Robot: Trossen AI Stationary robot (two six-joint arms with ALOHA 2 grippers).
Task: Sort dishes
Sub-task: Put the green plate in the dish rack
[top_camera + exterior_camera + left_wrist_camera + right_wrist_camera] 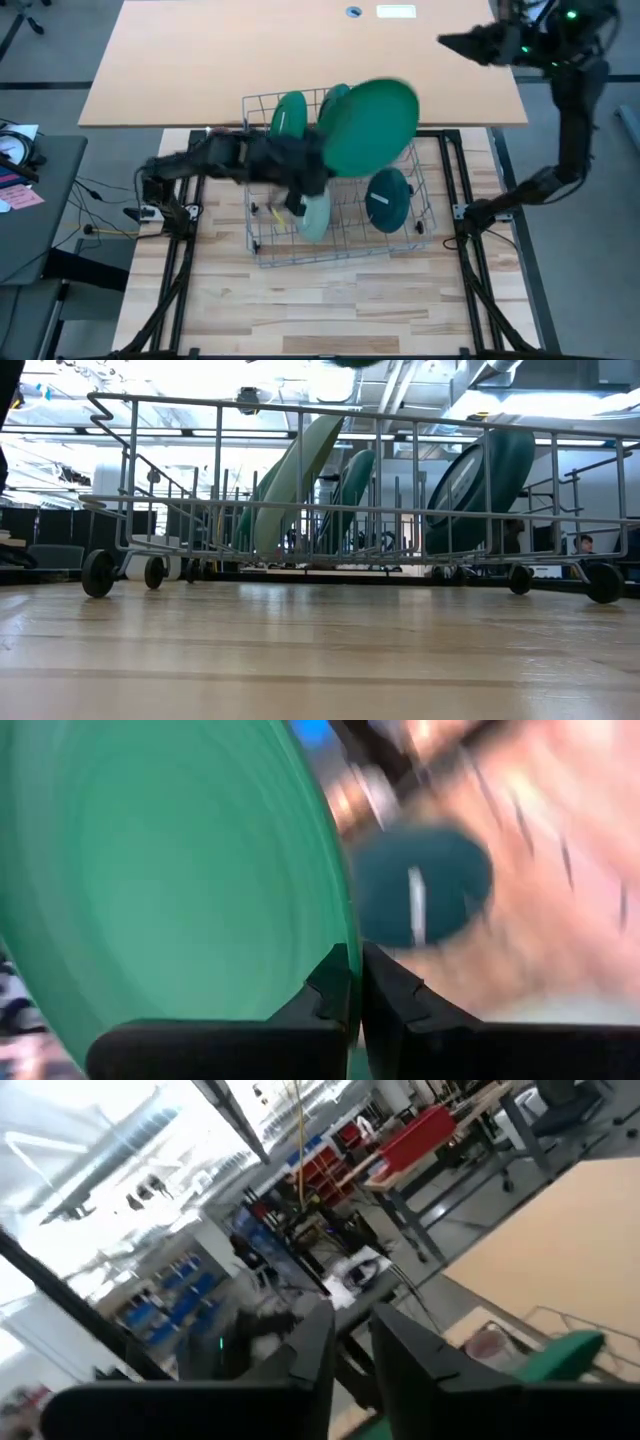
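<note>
Large green plate lifted over the wire rack

The left gripper (pixel 355 995) (fingertips hidden under its arm from above) pinches the large green plate (pixel 368 126) by its rim, above the rack (pixel 262 246) holding other plates; farther off, the right gripper (pixel 447 42) hovers raised, fingers slightly apart, empty.

A pale butcher-block wooden surface (pixel 330 300) meets a tan board tabletop (pixel 200 60). Beyond, bright ceiling lights, blue storage bins (pixel 165 1305) and a red box (pixel 425 1132) fill a workshop.
</note>
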